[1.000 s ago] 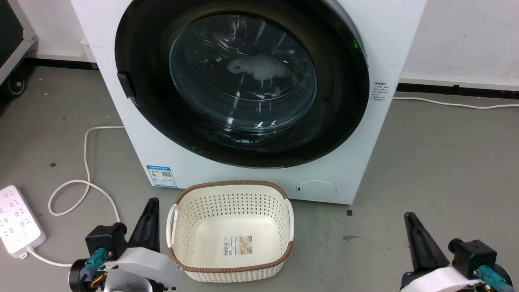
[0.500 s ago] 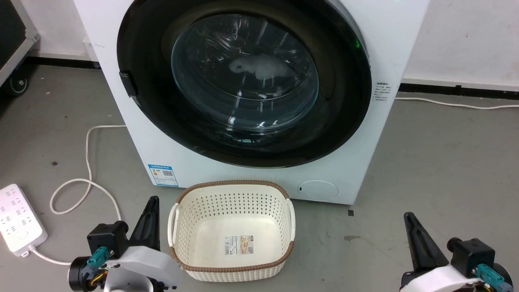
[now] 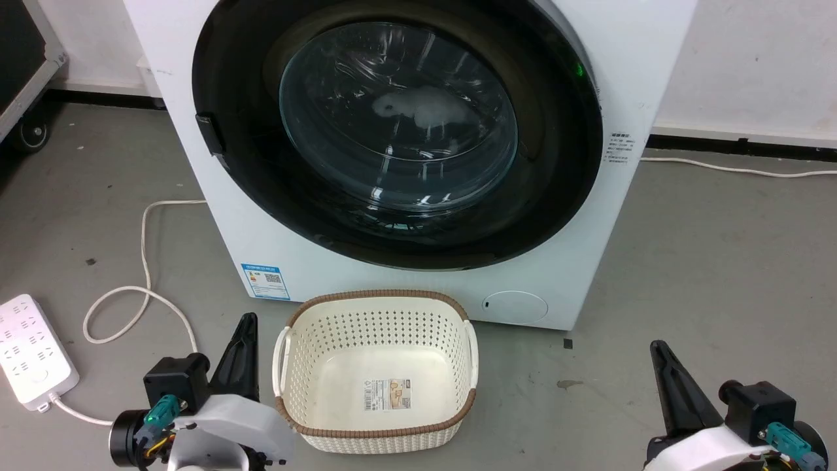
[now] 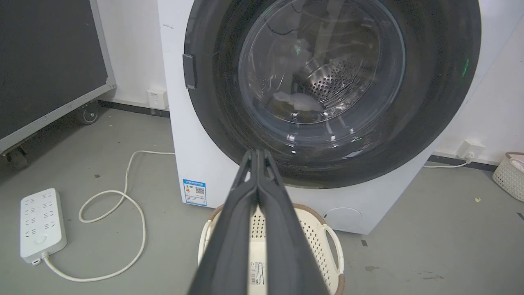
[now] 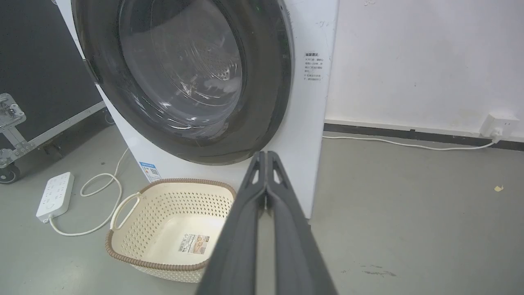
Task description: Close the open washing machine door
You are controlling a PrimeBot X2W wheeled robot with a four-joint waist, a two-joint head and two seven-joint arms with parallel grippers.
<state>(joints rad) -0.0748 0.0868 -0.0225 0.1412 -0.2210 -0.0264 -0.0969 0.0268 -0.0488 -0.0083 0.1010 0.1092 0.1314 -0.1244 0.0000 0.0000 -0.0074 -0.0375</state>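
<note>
Glossy black rim and glass bowl, the washing machine door [image 3: 399, 124] looks seated flush, up and beyond the basket [image 3: 373, 295]. Your left gripper [image 3: 246, 327], just left of the basket, is nearer the door's latch side than the right gripper [image 3: 659, 358], well to the basket's right. Both pairs of fingers are pressed together.

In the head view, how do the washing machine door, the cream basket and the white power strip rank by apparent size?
1. washing machine door, though cropped at the top.
2. cream basket.
3. white power strip.
</note>
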